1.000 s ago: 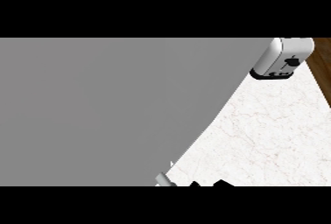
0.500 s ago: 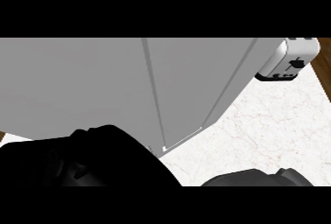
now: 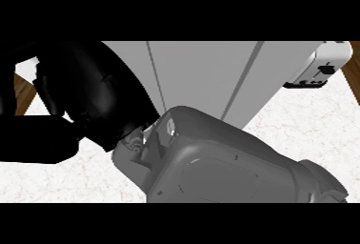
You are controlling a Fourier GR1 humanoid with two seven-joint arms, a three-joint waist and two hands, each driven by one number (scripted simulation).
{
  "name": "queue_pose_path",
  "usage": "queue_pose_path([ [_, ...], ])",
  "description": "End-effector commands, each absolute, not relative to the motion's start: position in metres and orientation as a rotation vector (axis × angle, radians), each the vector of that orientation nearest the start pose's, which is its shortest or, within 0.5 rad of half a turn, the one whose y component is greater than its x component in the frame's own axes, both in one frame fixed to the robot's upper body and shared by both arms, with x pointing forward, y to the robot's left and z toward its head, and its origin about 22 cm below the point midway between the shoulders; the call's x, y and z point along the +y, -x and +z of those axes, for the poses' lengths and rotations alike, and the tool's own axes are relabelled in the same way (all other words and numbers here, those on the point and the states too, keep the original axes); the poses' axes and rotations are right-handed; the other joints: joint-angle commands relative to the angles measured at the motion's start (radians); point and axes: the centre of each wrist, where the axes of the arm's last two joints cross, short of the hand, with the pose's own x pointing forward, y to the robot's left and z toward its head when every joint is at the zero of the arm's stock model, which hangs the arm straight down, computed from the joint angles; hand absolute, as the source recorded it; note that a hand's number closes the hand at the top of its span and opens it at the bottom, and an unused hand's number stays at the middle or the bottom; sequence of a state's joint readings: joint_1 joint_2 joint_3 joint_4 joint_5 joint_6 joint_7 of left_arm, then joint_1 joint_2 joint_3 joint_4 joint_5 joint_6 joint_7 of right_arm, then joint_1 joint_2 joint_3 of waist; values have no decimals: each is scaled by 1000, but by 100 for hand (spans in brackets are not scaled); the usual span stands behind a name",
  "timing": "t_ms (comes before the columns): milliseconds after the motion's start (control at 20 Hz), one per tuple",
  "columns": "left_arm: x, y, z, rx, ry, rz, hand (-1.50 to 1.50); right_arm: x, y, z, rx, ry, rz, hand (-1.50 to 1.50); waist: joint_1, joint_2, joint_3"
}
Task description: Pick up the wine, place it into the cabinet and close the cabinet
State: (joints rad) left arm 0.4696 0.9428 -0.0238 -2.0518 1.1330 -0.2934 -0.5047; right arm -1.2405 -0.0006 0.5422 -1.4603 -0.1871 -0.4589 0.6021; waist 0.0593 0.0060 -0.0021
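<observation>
While a black hand (image 3: 84, 102) fills your upper left, finger spread unreadable, wine hidden so its axis can't be told, note the cabinet (image 3: 204, 76) panel just right of the hand, grey forearm (image 3: 225, 167) below, toaster (image 3: 320, 66) far right.

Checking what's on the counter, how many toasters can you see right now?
1. The toaster sits at the upper right, beside the grey cabinet. The forearm and black hand block much of the view, so others may be hidden.

You are looking down at a white marbled counter (image 3: 295, 138). A pale grey cabinet (image 3: 204, 76) stands on it. A white toaster (image 3: 318, 66) sits at the far right.
</observation>
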Motion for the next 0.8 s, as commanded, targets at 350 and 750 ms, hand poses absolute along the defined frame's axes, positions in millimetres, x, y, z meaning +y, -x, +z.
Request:
queue_pose_path([
  [350,376,-145,127,-1886,633,-20,150,30,-372,246,-1798,-135,507,150,5,6,0],
  [750,372,-155,140,-1913,624,-8,150,-11,-400,227,-1805,-31,510,150,-4,16,1],
])
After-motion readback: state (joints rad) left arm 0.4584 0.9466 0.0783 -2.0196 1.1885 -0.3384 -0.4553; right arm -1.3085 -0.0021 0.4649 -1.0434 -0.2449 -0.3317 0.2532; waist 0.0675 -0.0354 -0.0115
